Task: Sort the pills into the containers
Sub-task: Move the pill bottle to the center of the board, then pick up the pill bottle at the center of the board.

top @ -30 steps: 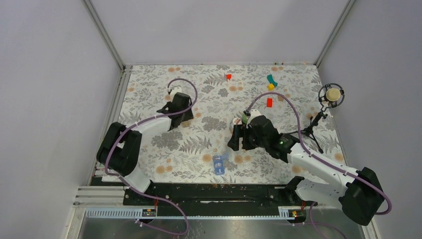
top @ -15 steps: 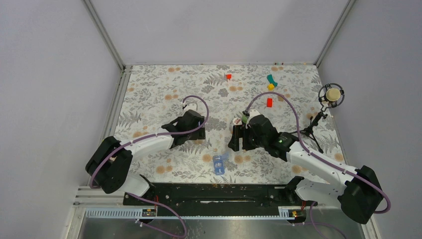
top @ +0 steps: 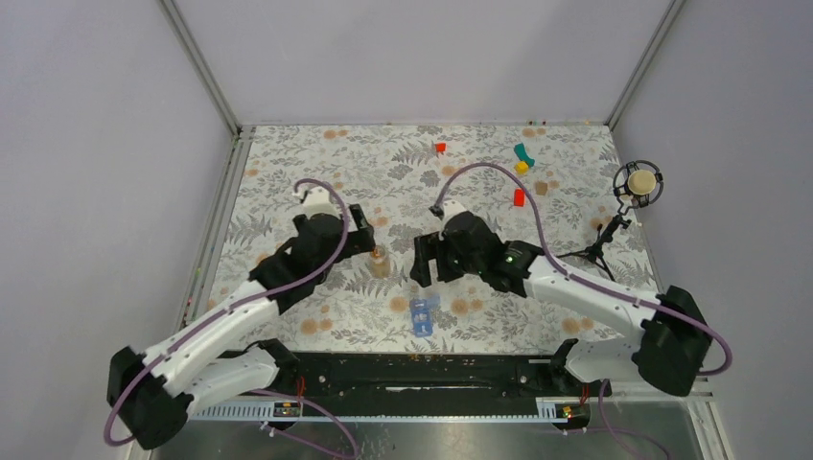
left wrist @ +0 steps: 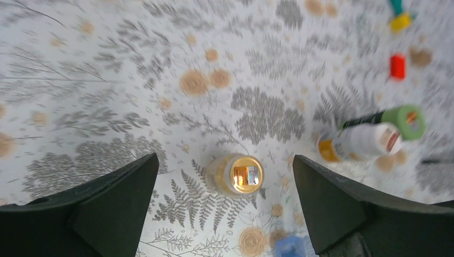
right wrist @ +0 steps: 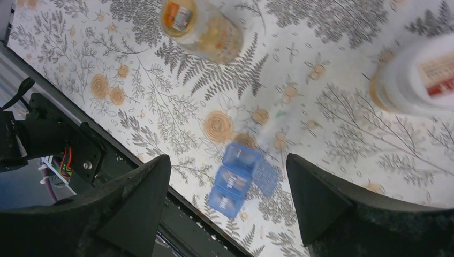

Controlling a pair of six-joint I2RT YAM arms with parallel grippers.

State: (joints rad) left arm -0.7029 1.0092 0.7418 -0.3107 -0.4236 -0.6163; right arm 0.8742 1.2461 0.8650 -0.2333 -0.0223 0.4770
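A small amber bottle stands upright on the floral table, yellowish contents showing through its wall. No loose pills show. My left gripper hovers over it, open; the bottle's top shows below, between the wide-apart fingers, touching neither. The containers, a blue pill box, lie near the front edge. My right gripper hangs open above the pill box, which has one lid flipped open. My left gripper and my right gripper hold nothing.
A white bottle with an orange end stands beside a green-capped item. Red blocks and teal and yellow pieces lie at the back. A microphone on a stand stands at the right. The black front rail borders the pill box.
My left arm lifted away to the left and its jaws opened wide; the amber bottle now stands free below them. My right arm shifted left, over the pill box.
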